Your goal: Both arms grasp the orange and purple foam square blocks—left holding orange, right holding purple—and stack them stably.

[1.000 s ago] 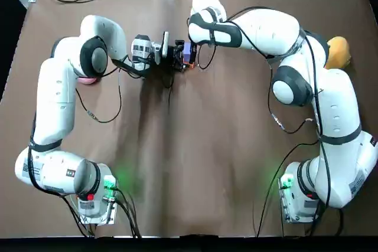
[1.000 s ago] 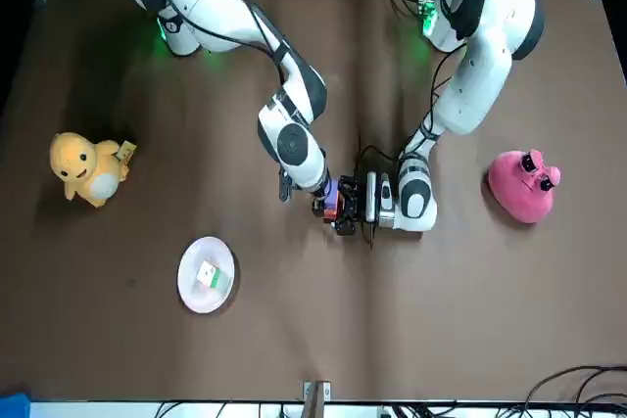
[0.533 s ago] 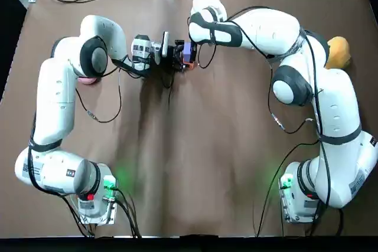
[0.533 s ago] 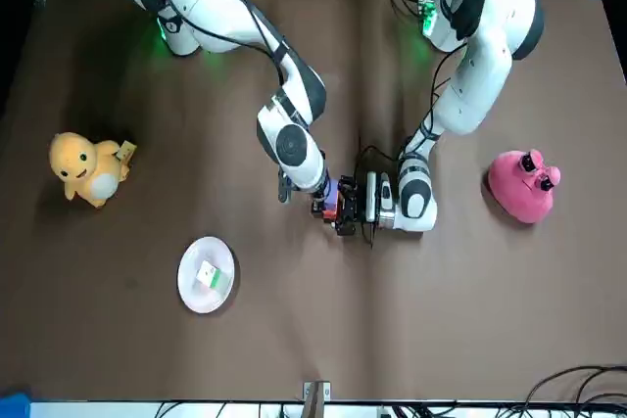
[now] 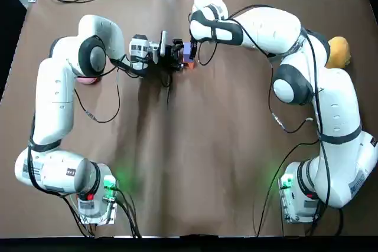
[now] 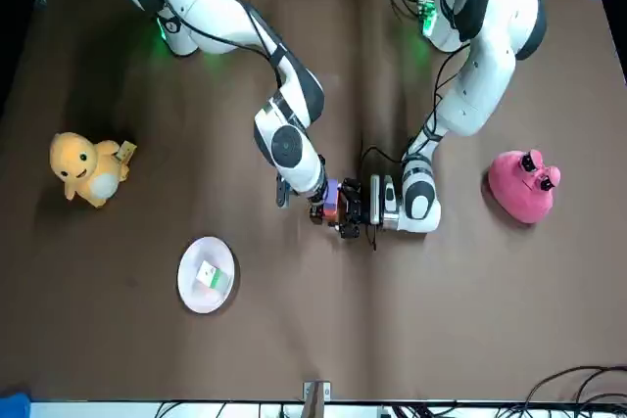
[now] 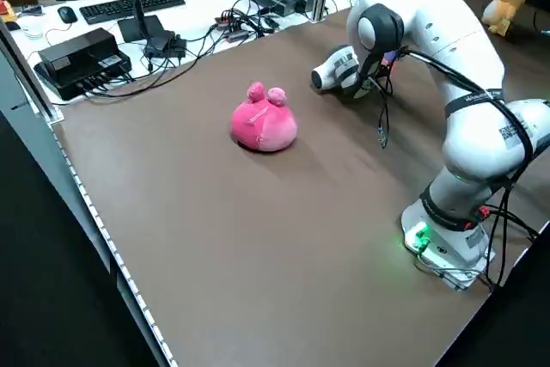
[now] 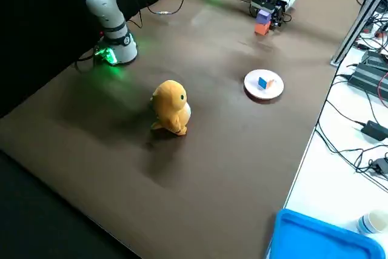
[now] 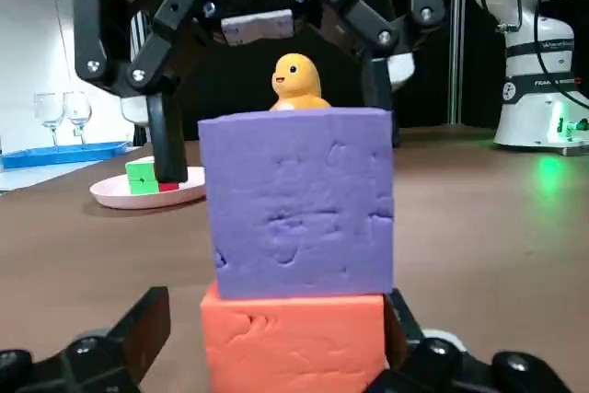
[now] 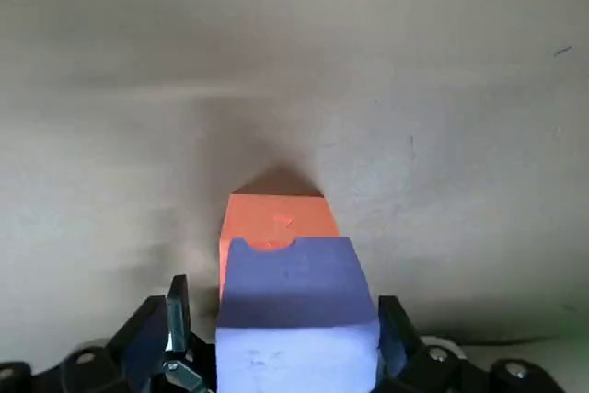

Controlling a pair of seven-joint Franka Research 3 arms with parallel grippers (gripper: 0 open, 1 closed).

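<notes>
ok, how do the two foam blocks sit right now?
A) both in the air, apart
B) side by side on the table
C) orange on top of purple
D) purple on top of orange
D: in the left wrist view the purple block rests flat on the orange block, which sits on the table; the left gripper and the right gripper are both at the stack.

Both arms stretch forward and bend inward to meet. The left gripper (image 5: 181,59) lies level and low, fingers parted; the right gripper (image 5: 190,55) points straight down, fingers parted too.
</notes>
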